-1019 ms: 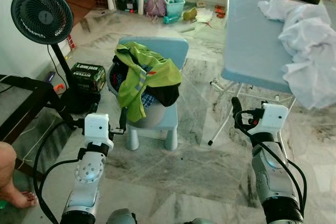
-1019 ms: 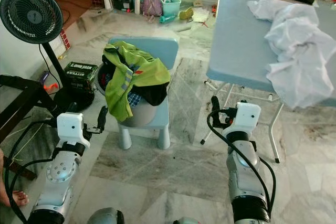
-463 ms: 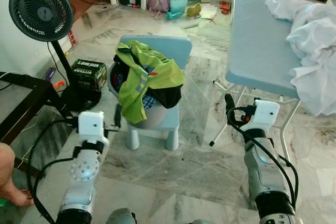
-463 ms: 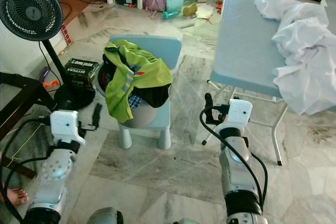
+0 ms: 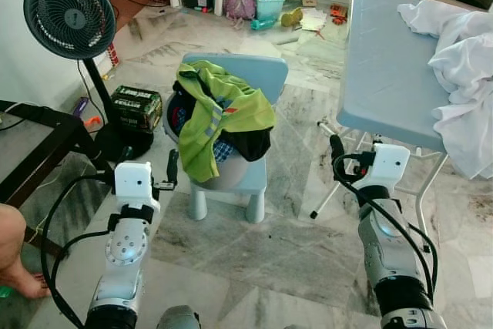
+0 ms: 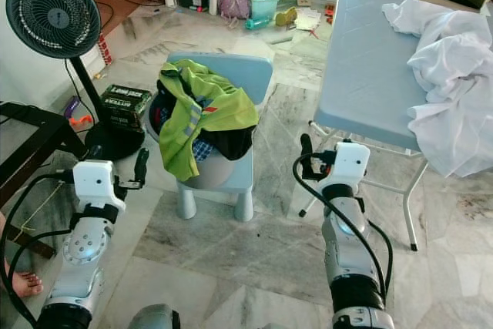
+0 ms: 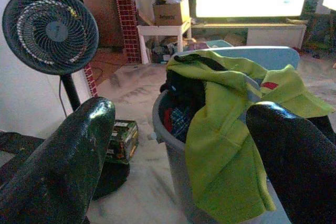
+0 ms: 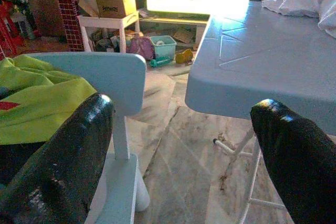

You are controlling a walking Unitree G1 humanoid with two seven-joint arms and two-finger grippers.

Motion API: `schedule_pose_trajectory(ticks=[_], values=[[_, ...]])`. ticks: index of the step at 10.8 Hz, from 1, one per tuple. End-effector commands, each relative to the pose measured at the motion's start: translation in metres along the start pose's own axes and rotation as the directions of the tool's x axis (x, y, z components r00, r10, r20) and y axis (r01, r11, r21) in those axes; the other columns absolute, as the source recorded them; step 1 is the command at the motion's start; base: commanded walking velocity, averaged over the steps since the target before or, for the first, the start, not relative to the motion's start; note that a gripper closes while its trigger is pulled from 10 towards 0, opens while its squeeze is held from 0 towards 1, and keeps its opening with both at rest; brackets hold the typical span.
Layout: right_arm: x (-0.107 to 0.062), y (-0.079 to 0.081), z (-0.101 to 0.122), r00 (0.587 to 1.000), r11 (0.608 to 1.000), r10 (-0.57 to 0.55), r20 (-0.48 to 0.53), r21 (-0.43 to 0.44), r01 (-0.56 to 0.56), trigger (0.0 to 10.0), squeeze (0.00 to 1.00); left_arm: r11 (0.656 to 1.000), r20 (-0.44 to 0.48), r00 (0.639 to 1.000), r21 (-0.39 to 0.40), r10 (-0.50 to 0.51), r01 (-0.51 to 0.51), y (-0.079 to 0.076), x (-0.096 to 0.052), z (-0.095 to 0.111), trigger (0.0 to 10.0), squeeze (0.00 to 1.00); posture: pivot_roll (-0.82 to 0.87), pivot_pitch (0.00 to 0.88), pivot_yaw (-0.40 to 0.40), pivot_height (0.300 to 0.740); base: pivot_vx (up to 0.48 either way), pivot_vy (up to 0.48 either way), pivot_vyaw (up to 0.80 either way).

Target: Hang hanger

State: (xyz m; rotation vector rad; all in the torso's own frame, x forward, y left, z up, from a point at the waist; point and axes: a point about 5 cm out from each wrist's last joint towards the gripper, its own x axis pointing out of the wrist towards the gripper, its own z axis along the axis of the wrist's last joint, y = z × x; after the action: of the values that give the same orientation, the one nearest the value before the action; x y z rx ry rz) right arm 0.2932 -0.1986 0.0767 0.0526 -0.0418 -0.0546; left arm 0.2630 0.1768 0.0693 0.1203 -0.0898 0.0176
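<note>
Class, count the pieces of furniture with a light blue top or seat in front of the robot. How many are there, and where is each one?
2. A small blue chair stands ahead between the arms, holding a basket of clothes. A blue folding table stands to the right, with white cloth on it. Others may lie outside the views.

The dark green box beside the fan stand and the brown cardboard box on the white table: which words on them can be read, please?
Dark green box with pale lettering: print too small and blurred to read.
Brown cardboard box on the white table: dark label, blurred, unreadable.
</note>
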Motion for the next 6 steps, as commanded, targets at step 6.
schedule_pose_trajectory(ticks=[6], values=[[-0.0005, -0.0054, 0.0023, 1.000, 1.000, -0.009, 0.010, -0.018, 0.009, 10.0, 0.01, 1.000, 0.022, 1.000, -0.005, -0.011, 0.011, -0.0054, 0.0023, 0.0040, 10.0, 0.00, 0.09, 0.081, -0.071, 0.740, 0.480, 0.000, 0.00]])
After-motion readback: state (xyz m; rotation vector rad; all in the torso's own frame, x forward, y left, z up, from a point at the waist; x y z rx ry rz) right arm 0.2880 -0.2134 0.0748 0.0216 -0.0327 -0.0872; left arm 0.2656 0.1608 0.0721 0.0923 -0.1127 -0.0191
